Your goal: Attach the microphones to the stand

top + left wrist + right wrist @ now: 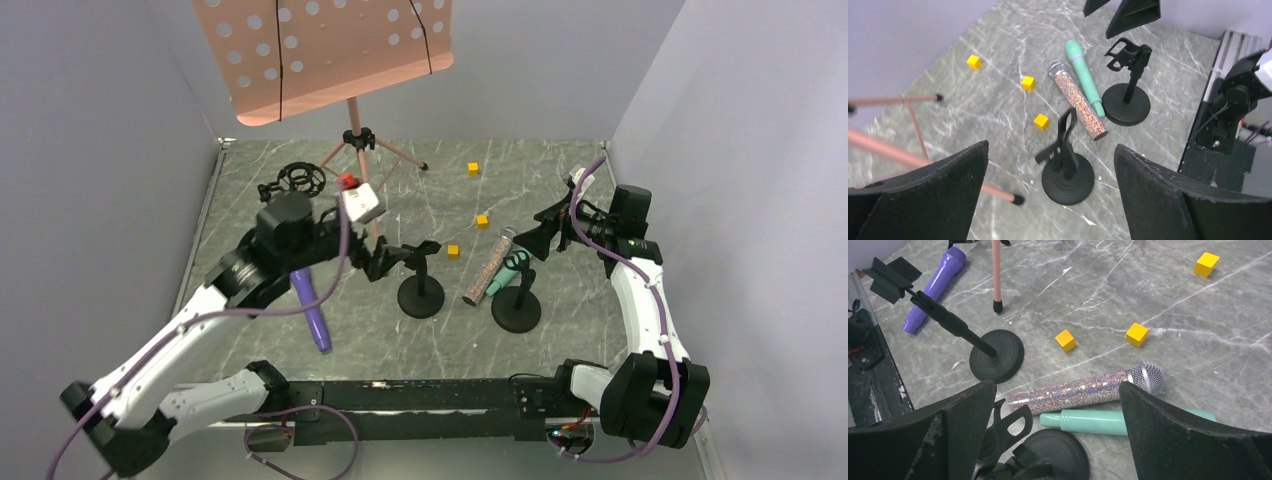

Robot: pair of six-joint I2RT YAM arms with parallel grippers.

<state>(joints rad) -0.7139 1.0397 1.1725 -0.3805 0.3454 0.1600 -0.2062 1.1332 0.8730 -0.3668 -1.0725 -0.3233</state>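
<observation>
The purple microphone [312, 310] lies on the table under my left arm and also shows in the right wrist view [933, 287]. The glittery microphone [490, 268] [1078, 100] [1088, 390] and the mint-teal microphone [516, 263] [1085, 77] [1093, 421] lie side by side, touching the right desk stand [516, 310] [1126, 102] [1053, 455]. The left desk stand [421, 295] [1068, 177] [996, 355] has an empty clip. My left gripper [372, 258] [1050, 147] is open and empty above that stand. My right gripper [540, 232] [1058, 385] is open and empty above the two microphones.
A pink music stand [330, 50] on a tripod stands at the back. Three yellow cubes [473, 168] [482, 220] [453, 250] lie mid-table. A black ring mount [300, 178] sits at the back left. Grey walls close in on both sides.
</observation>
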